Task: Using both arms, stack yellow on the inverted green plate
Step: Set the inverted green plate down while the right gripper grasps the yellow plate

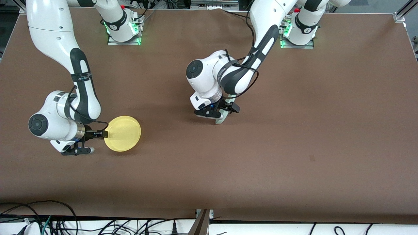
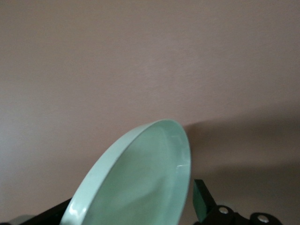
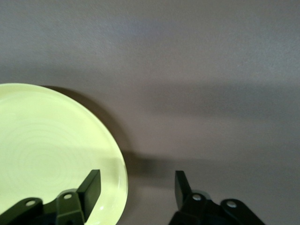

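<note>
The yellow plate (image 1: 123,133) lies flat on the brown table toward the right arm's end; it also shows in the right wrist view (image 3: 51,150). My right gripper (image 1: 104,133) (image 3: 136,180) is open at the plate's rim, with one finger over the plate and the other off it, over bare table. My left gripper (image 1: 221,113) (image 2: 131,206) is over the middle of the table, open around the pale green plate (image 2: 140,178). The plate is tilted steeply on edge. In the front view only a pale sliver of the green plate (image 1: 221,118) shows under the hand.
The brown table (image 1: 294,130) is bare around both plates. The two arm bases stand at the table's edge farthest from the front camera. Cables lie along the near edge, below the table.
</note>
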Controlling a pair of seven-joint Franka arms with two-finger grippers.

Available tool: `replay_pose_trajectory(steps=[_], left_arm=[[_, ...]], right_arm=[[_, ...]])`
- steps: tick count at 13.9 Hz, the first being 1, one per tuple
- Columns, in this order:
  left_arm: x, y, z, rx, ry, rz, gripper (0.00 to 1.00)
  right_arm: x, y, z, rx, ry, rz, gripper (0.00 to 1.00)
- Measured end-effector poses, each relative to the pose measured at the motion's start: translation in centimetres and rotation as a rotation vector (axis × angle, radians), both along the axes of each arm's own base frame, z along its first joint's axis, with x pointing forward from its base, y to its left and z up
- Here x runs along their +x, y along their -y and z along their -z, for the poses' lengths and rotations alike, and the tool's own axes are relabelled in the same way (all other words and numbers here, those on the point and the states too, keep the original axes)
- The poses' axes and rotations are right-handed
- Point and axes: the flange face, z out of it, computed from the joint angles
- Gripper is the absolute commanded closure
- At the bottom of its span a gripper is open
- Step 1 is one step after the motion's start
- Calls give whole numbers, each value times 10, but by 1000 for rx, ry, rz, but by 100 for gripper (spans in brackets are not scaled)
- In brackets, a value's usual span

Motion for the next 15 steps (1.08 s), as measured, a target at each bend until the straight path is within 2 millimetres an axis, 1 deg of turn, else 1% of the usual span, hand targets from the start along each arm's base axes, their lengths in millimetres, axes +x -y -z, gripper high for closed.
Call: replay_pose_trajectory(steps=[1, 2, 4, 6, 7, 8, 10, 12, 13, 14, 15], left_arm=[[0, 5, -3, -29, 2, -4, 0], [-2, 9, -5, -47, 3, -5, 0], [-8, 19, -11, -78, -4, -12, 0], [-16, 33, -21, -152, -44, -56, 0], [-22, 40, -22, -192, -73, -87, 0], [-29, 47, -20, -219, -97, -117, 0], [-38, 55, -15, -242, -123, -154, 0], [-33, 52, -17, -251, -117, -172, 0], [-25, 48, -22, -257, -107, -183, 0], [-12, 40, -31, -268, -90, -201, 0], [6, 26, -45, -283, -69, -229, 0]], right_arm=[[-3, 1, 5, -4, 5, 1, 33], [-6, 1, 9, -7, 9, 2, 36], [-10, 0, 16, -12, 10, 3, 37], [-11, -2, 16, -11, 11, 0, 37], [-11, -3, 15, -11, 13, 2, 37], [-10, -4, 13, -10, 16, 4, 37], [-10, -8, 12, -9, 18, 2, 43], [-10, -11, 12, -9, 18, 0, 46], [-10, -11, 12, -9, 18, 0, 47], [-10, -11, 12, -9, 17, 0, 48], [-10, -11, 12, -9, 17, 1, 51]])
